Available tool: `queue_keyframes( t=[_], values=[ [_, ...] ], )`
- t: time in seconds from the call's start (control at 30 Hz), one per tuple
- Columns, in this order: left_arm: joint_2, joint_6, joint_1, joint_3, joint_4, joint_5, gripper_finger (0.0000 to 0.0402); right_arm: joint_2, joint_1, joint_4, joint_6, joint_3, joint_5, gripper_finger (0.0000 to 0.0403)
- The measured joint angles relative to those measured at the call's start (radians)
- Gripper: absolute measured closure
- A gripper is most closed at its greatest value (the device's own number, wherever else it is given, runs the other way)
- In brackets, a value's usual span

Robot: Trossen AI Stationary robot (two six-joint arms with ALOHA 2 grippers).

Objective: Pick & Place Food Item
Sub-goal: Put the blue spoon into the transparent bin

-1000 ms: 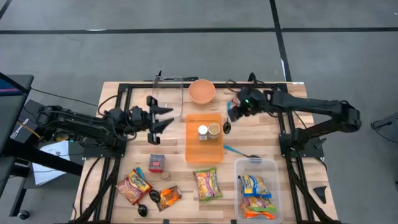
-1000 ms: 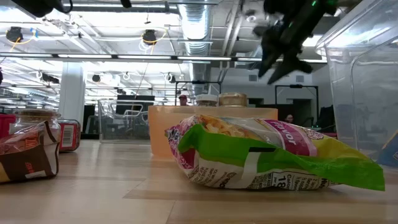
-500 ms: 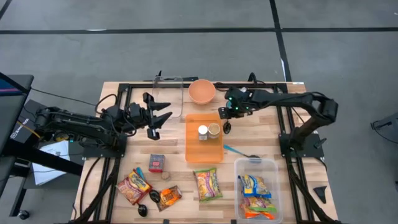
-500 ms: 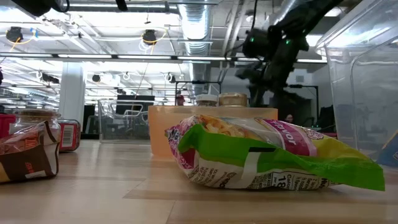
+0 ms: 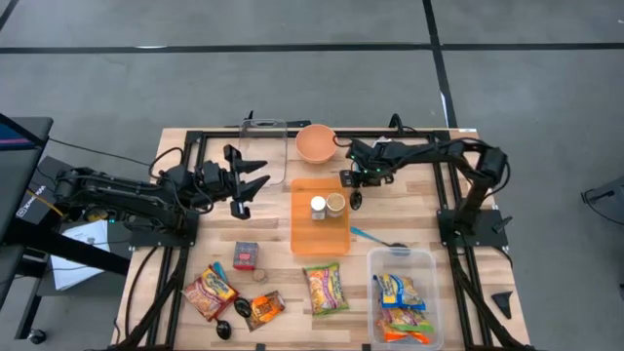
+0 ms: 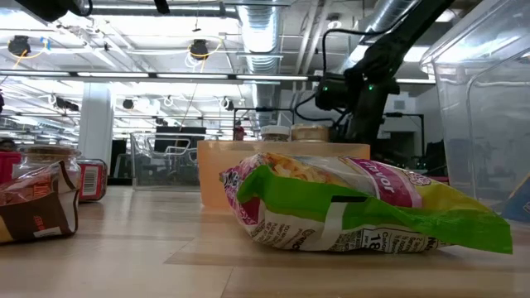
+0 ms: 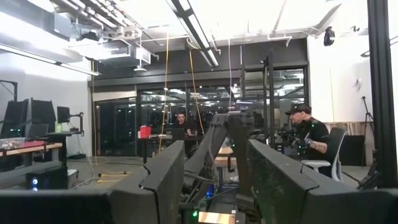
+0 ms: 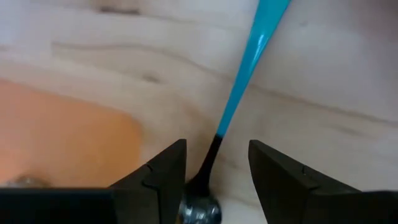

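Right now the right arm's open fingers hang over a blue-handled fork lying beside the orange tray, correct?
Not a fork: the right wrist view shows a blue-handled spoon, its round black bowl between the open fingers of the right gripper, beside the orange tray.

spoon (image 8: 239, 93) handle cut off (upper edge), bowl (image 8: 199, 208) half hidden

The table (image 5: 175, 146) is light wood with a black frame. A peach bowl (image 5: 316, 142) sits at the far edge, beside a clear bin (image 5: 263, 148). A blue-handled spoon (image 8: 239, 93) lies just beside the orange tray (image 5: 320, 242). In the room beyond, a person in a cap (image 7: 306, 134) sits on a chair; another person (image 7: 181, 125) sits farther back.
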Motion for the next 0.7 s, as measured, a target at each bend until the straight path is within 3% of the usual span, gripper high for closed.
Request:
queue_keyframes(
  t=[0.27, 0.6, 0.7],
  values=[
    [0.000, 0.000, 0.000, 0.000, -0.001, 0.000, 0.0234, 0.060, -0.009, -0.011, 0.000, 0.006, 0.018, 0.0250],
    [0.000, 0.000, 0.000, 0.000, -0.003, 0.001, 0.0234, 0.041, 0.023, -0.027, -0.019, 0.000, 0.087, 0.0385],
    [0.000, 0.000, 0.000, 0.000, -0.003, 0.001, 0.0234, 0.040, 0.045, -0.027, -0.035, 0.000, 0.142, 0.0388]
  ],
)
